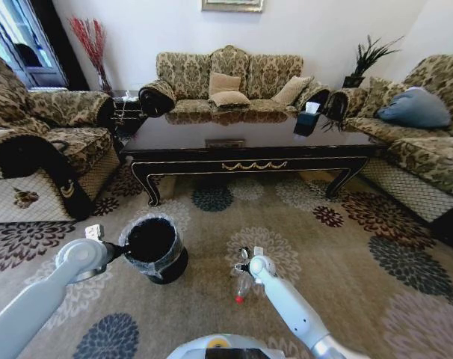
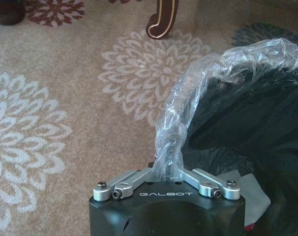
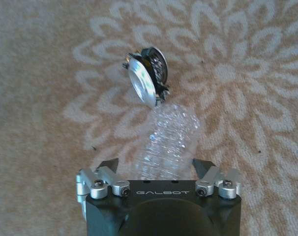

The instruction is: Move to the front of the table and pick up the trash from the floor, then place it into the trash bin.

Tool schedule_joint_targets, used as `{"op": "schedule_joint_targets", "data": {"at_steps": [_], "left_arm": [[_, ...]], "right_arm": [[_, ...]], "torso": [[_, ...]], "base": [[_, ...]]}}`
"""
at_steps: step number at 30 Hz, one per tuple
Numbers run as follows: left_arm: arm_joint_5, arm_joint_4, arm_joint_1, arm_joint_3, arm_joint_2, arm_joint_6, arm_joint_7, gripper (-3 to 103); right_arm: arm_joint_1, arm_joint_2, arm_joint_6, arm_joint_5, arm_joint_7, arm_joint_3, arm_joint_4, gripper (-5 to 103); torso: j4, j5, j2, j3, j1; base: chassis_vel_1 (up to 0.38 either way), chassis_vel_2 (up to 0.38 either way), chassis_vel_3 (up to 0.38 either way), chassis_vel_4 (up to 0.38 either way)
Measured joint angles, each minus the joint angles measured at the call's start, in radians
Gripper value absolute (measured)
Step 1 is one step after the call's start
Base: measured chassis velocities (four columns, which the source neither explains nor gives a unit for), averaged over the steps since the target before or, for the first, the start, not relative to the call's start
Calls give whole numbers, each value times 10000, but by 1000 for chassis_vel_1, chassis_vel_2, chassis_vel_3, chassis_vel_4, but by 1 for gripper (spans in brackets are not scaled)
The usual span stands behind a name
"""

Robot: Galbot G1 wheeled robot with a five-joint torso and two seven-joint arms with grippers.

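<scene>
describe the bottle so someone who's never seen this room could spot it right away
Start at the long dark coffee table and come toward the robot over the flowered carpet. Right of the black bin, the right gripper has its fingers around a clear crinkled plastic bottle. Its red cap marks it out.

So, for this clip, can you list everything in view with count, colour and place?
trash bin: one, black with clear liner, on the carpet in front of the table's left end
liner rim: clear plastic, pinched by the left gripper
bottle: one, clear with red cap, between the right gripper's fingers
round metal piece: one, silver and black, on the carpet by the bottle
table: one, dark glossy, ahead
tissue box: one, dark, on the table's right part
sofas: three, patterned
carpet: beige with flower medallions
left gripper: shut on the liner
right gripper: around the bottle
</scene>
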Motion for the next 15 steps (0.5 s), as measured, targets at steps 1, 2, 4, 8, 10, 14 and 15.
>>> {"op": "schedule_joint_targets", "data": {"at_steps": [1,2,4,8,10,14,15], "left_arm": [[-9,-10,-7,0,5,0,-6,0],[-17,-23,-14,0,6,0,-11,0],[-25,-34,-15,-1,6,0,-15,0],[-25,-65,36,-34,-20,0,-29,0],[-14,-75,78,-44,-90,0,-33,0],[25,-120,171,-43,-162,0,-50,0],[39,-136,197,-40,-172,0,-51,0]], "right_arm": [[-2,-2,8,-59,-43,4,-61,83],[-4,-9,25,-130,-95,11,-134,78],[-5,-29,31,-162,-123,15,-161,72],[8,-158,33,-181,-143,11,-136,55],[27,-248,33,-175,-144,-3,-100,49],[29,-381,33,-147,-139,-31,4,36],[28,-415,33,-141,-137,-35,32,36]], "torso": [[0,0,0,0,0],[0,1,0,0,0],[0,1,0,0,0],[1,1,0,0,0],[0,1,0,0,0],[0,1,0,0,0],[0,1,0,0,0]], "base": [[0,0,0,0],[0,0,0,0],[0,0,0,0],[0,0,0,0],[0,0,0,0],[0,0,0,0],[0,0,0,0]]}}
